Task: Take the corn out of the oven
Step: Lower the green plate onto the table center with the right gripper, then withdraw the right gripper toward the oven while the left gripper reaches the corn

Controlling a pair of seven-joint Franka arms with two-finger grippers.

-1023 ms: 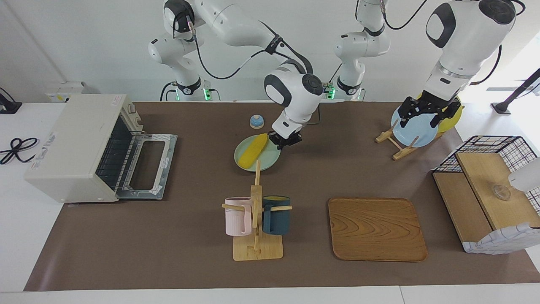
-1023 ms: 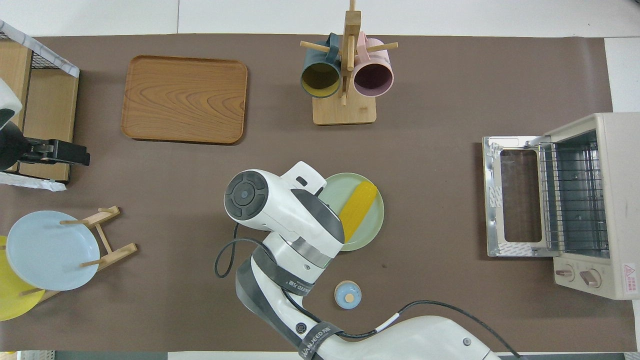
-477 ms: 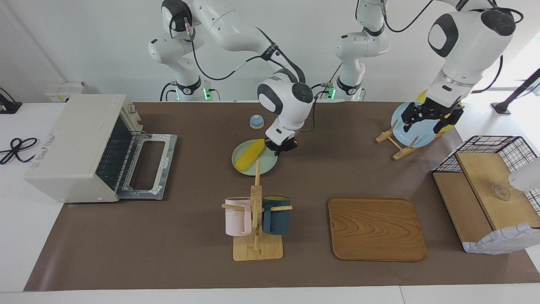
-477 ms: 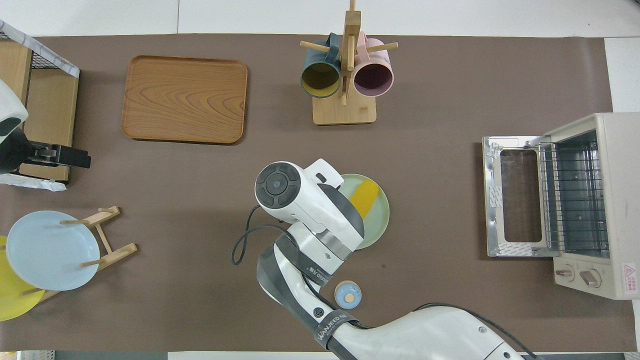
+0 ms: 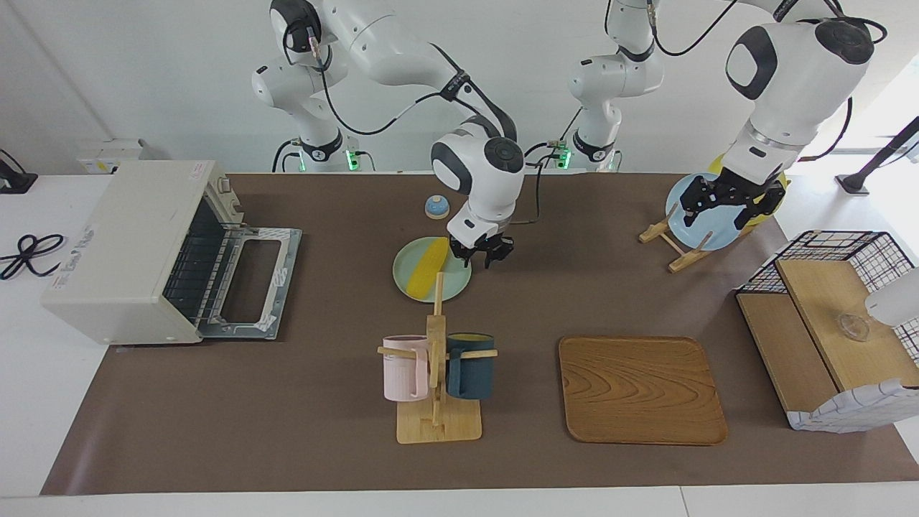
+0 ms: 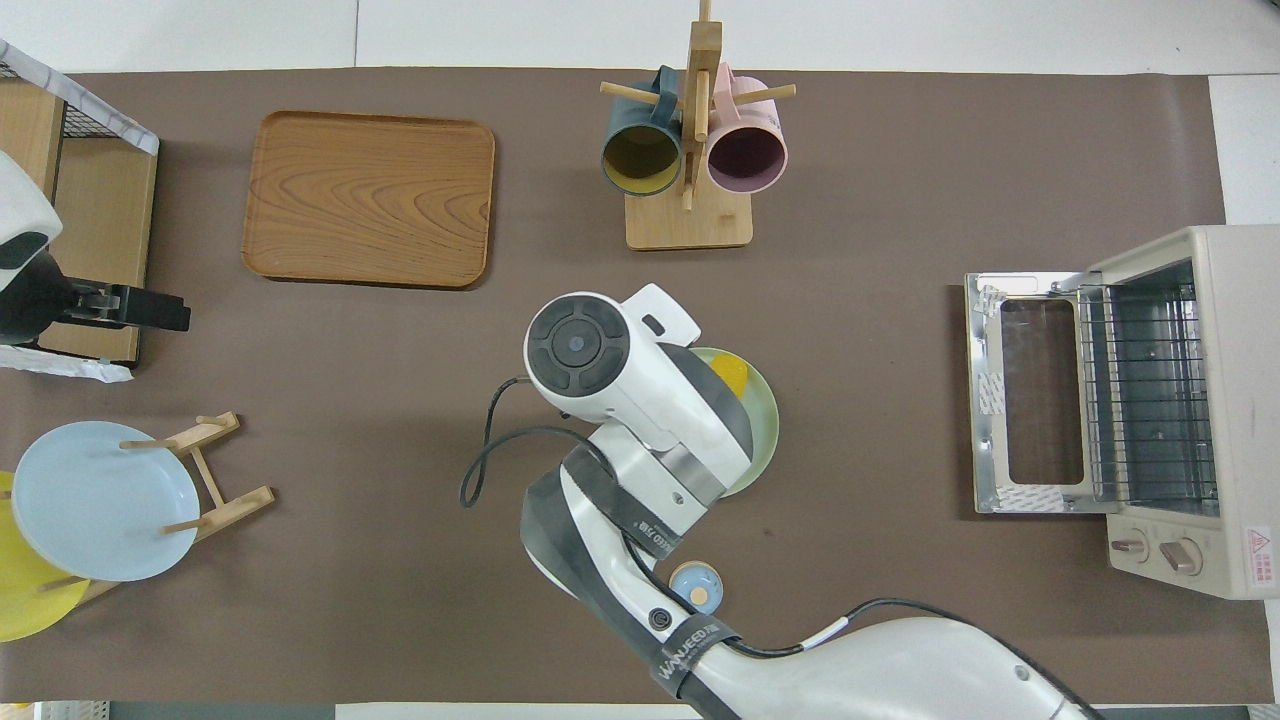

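The yellow corn lies on a pale green plate in the middle of the table, outside the oven. The cream-white oven stands at the right arm's end, door folded down, only the wire rack showing inside. My right gripper hangs open just above the table beside the plate's rim, holding nothing. From overhead its wrist covers most of the corn. My left gripper waits open, raised high above the table.
A small blue bell sits nearer the robots than the plate. A mug tree with two mugs and a wooden tray lie farther out. A plate rack and a wire basket stand at the left arm's end.
My right gripper, shut at the plate's rim before, has opened. The plate with the corn has slid a little toward the oven's end. The left gripper shifted only slightly.
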